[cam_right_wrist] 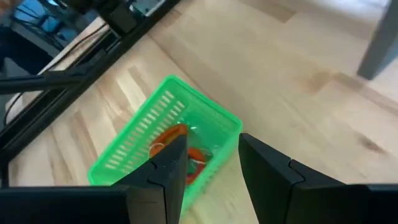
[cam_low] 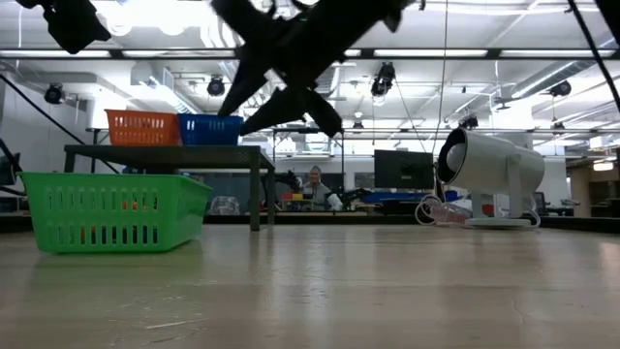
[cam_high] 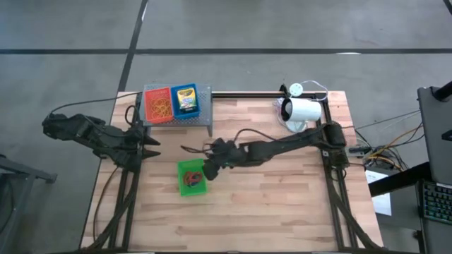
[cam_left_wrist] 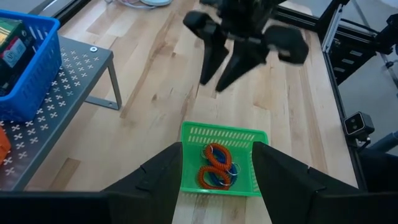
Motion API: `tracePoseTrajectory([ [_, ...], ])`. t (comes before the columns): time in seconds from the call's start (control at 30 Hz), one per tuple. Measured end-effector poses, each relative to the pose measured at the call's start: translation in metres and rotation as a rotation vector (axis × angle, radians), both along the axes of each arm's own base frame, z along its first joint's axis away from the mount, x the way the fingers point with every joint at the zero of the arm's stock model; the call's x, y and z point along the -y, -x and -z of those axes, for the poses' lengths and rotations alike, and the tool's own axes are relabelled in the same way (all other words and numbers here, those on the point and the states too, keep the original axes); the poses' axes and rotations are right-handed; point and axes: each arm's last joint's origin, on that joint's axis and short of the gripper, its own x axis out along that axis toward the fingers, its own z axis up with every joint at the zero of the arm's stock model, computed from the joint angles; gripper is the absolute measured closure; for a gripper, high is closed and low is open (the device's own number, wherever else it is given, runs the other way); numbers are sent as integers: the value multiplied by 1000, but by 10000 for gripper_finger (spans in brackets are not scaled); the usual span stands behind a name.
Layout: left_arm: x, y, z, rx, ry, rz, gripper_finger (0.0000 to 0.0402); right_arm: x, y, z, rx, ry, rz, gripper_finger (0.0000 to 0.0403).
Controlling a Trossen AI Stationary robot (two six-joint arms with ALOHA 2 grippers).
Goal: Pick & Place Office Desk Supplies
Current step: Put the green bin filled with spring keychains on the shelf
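Note:
A small green basket [cam_high: 191, 178] sits on the wooden table and holds red and blue elastic loops [cam_left_wrist: 214, 168]. My right gripper [cam_high: 210, 168] hangs open just above the basket's right side, with nothing between its fingers [cam_left_wrist: 219, 79]. In the right wrist view the basket [cam_right_wrist: 163, 134] lies below the open fingers. My left gripper [cam_high: 148, 144] waits open near the table's left edge, facing the basket. On a grey rack, an orange tray [cam_high: 157, 104] holds orange rubber bands. A blue tray [cam_high: 185, 101] beside it holds a yellow-green crayon box.
The grey perforated rack [cam_high: 205, 116] stands at the table's far left on legs. A white cylindrical device [cam_high: 302, 111] with cables sits at the far right. Bare wood lies near and right of the green basket. A person sits in the room beyond [cam_low: 315, 184].

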Motion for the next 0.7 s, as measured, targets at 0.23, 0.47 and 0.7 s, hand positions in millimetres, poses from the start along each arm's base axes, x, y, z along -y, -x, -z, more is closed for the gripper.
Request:
tracePoseTrajectory([
  [0.23, 0, 0, 0, 0, 0, 0, 201, -10, -32, 10, -161, -47, 50, 261],
  [0.47, 0, 0, 0, 0, 0, 0, 201, -22, -48, 13, -272, -39, 51, 261],
  [0.7, 0, 0, 0, -1, 0, 0, 201, -25, -53, 22, -291, -45, 54, 261],
])
